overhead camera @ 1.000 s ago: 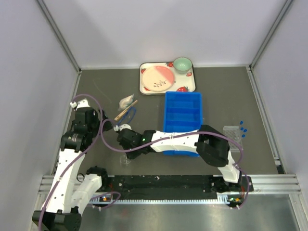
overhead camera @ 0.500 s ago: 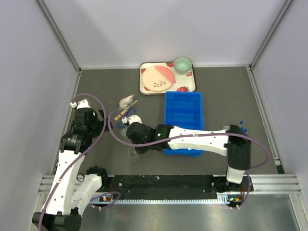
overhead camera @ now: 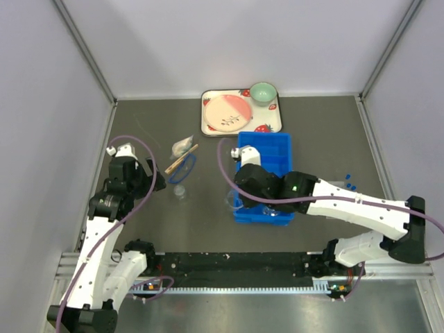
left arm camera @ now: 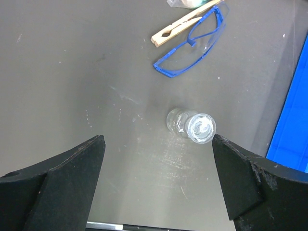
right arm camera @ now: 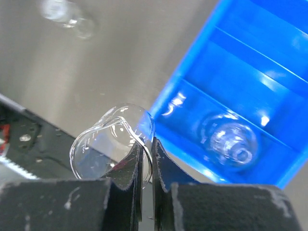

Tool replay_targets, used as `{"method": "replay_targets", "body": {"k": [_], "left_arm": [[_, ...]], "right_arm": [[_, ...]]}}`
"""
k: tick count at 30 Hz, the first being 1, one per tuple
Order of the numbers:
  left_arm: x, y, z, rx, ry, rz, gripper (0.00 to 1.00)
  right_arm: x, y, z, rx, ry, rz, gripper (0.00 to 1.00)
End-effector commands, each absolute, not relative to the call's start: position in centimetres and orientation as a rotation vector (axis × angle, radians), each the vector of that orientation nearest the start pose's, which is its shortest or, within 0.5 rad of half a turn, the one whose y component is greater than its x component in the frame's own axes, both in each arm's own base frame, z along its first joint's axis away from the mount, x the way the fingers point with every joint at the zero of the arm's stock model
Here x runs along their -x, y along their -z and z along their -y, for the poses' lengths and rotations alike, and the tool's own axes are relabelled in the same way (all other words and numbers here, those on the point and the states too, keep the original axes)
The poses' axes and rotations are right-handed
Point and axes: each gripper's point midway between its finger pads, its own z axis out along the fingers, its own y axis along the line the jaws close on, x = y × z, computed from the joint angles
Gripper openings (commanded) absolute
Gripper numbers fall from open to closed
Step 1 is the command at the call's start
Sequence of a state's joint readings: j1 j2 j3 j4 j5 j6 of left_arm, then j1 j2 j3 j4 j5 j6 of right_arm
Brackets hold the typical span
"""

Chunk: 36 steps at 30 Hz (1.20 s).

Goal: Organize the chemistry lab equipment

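— How is the right gripper seen?
— It is pressed together on the thin wall of a clear beaker, with one finger set inside the rim and the other outside. The beaker is held tilted in the air at the near left corner of the blue bin, just beside its outer wall.
— What is found in the bin?
— One clear glass vessel is seen in the nearest compartment.
— And the left gripper?
— It is spread wide with nothing held, and is hung above the dark table. A small glass flask is seen on the table ahead of the fingers, nearer the right one and touched by neither. Whether it is upright cannot be told.
— Farther out?
— Blue-framed safety glasses are laid beyond the flask, with a wooden clip just beside them. From above, blue-capped tubes are made out right of the bin, partly hidden by the right arm. A strawberry-print tray is set behind the bin at the far edge.
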<state>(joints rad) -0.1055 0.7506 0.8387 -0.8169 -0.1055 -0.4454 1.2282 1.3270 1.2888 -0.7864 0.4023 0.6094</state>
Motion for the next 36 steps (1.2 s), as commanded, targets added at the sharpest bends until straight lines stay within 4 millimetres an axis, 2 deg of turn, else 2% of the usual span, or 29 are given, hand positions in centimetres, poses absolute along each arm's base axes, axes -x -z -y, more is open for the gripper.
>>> {"method": "replay_targets", "body": {"k": [1, 6, 10, 17, 20, 30, 36], "left_arm": [[-23.2, -19.0, 3.4, 0.373, 0.238, -2.207, 0.98], [-23.1, -19.4, 4.0, 0.345, 0.279, -2.196, 0.98], [-23.2, -19.4, 4.0, 0.344, 0.278, -2.193, 0.98], [-23.0, -19.2, 4.0, 0.339, 0.277, -2.195, 0.98], [-22.9, -19.3, 4.6, 0.323, 0.319, -2.201, 0.98], [-22.8, -19.1, 4.7, 0.316, 0.321, -2.205, 0.98], [-22.8, -19.1, 4.9, 0.308, 0.333, -2.209, 0.98]], "right_arm": [[-17.7, -20.6, -26.7, 0.396, -0.334, -2.323, 0.00], [-18.6, -18.0, -24.7, 0.339, -0.246, -2.374, 0.00], [-19.3, -16.3, -24.3, 0.313, -0.214, -2.403, 0.00], [-19.6, -13.1, -24.9, 0.299, -0.234, -2.459, 0.00], [-19.7, -11.8, -25.6, 0.304, -0.243, -2.482, 0.00], [-19.8, -8.6, -27.3, 0.312, -0.249, -2.535, 0.00], [-20.2, -7.5, -26.6, 0.295, -0.185, -2.534, 0.00]]}}
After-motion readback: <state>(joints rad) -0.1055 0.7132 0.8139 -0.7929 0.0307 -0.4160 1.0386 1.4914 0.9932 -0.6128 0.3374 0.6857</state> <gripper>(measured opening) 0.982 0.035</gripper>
